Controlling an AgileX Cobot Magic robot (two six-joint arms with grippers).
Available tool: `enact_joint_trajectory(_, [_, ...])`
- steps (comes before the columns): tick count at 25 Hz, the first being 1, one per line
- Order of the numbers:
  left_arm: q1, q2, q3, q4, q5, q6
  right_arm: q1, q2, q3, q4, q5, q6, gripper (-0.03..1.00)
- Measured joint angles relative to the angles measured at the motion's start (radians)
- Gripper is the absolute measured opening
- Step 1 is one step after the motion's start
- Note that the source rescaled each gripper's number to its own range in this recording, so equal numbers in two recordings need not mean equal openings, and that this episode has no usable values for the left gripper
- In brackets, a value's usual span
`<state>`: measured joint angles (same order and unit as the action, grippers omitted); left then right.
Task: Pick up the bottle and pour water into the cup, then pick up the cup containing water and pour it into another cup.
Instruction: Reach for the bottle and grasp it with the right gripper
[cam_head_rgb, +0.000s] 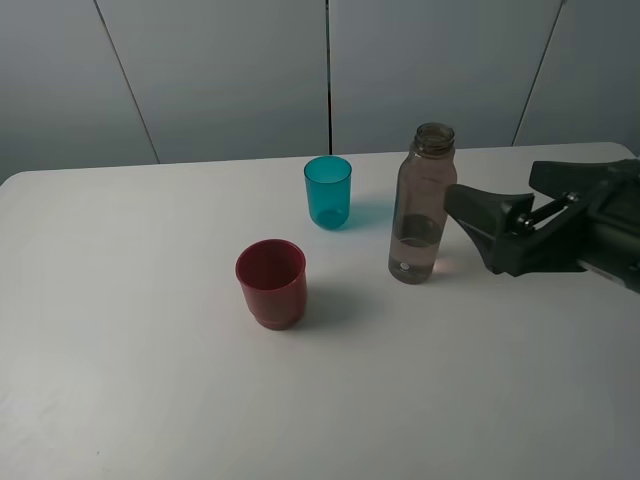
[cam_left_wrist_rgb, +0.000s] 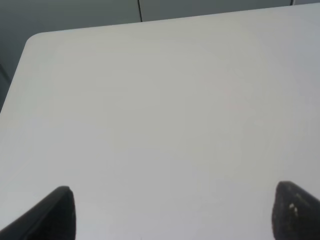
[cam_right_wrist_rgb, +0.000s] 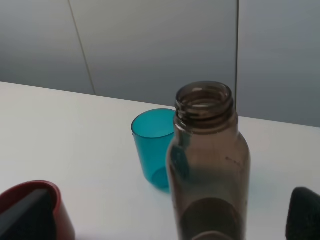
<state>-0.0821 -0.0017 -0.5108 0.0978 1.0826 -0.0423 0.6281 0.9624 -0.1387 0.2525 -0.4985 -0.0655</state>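
My right hand (cam_head_rgb: 478, 228) is spread wide open, just beside the bottle (cam_head_rgb: 422, 205) on its right and holding nothing. The bottle stands upright and uncapped on the counter (cam_head_rgb: 150, 380), with a little water in its bottom. The teal cup (cam_head_rgb: 328, 192) stands near its left, the red cup (cam_head_rgb: 271, 283) further forward. My left hand (cam_left_wrist_rgb: 177, 215) is open too, above the counter.

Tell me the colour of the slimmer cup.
The cup is translucent teal, clearest in the exterior high view.
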Motion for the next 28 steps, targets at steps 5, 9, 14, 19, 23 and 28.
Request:
enact_joint_trajectory(5, [0.000, 0.000, 0.000, 0.000, 0.000, 0.000, 0.000, 0.163, 0.044, -0.007, -0.207, 0.000, 1.00])
enact_joint_trajectory(9, [0.000, 0.000, 0.000, 0.000, 0.000, 0.000, 0.004, 0.335, 0.027, -0.010, -0.250, 0.004, 1.00])
enact_joint_trajectory(14, [0.000, 0.000, 0.000, 0.000, 0.000, 0.000, 0.004, 0.527, -0.001, -0.014, -0.361, 0.004, 1.00])
enact_joint_trajectory(19, [0.000, 0.000, 0.000, 0.000, 0.000, 0.000, 0.006, 0.695, -0.022, -0.021, -0.590, 0.004, 1.00])
enact_joint_trajectory(23, [0.000, 0.000, 0.000, 0.000, 0.000, 0.000, 0.006, 0.820, -0.049, 0.001, -0.687, 0.029, 1.00])
enact_joint_trajectory(28, [0.000, 0.000, 0.000, 0.000, 0.000, -0.002, 0.006, 0.919, -0.117, 0.022, -0.696, 0.039, 1.00])
